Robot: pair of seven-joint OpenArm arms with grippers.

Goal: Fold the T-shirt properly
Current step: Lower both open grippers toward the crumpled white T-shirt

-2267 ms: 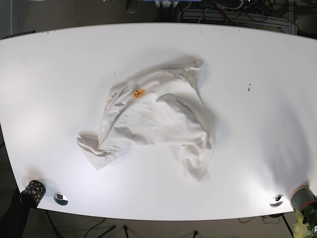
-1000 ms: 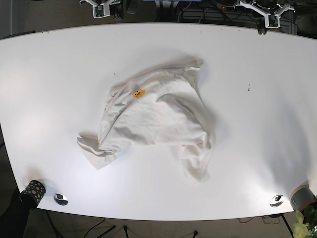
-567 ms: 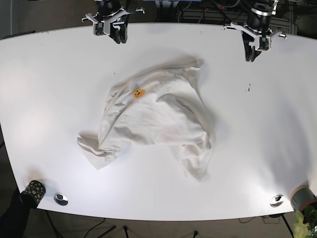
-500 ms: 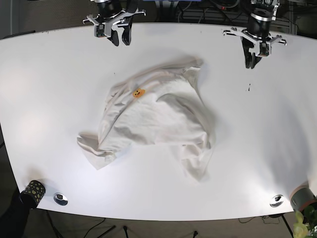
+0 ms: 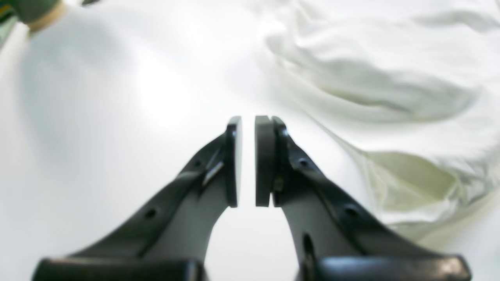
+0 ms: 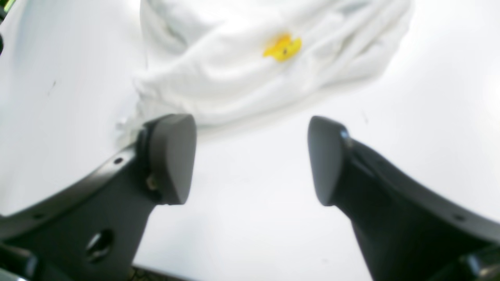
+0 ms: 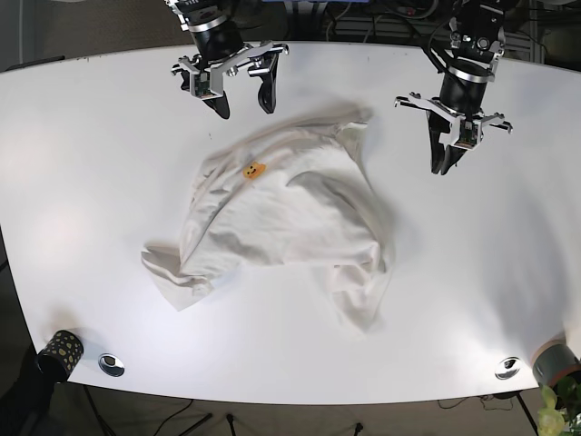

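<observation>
A crumpled white T-shirt (image 7: 286,218) lies mid-table (image 7: 82,163); soft and limp, best pinched at edges. Right gripper (image 7: 243,91) is spread, left gripper (image 7: 447,156) nearly pressed together, empty.

You are seeing bright overhead light glaring off the table (image 7: 91,163), while both wrist views are blurring softly.

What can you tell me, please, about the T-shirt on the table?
The T-shirt is white, soft-looking cloth with a small orange mark on it. It lies crumpled and unfolded near the middle of the white table, with folds bunched over each other. Neither end effector touches it; only the table does.
</observation>
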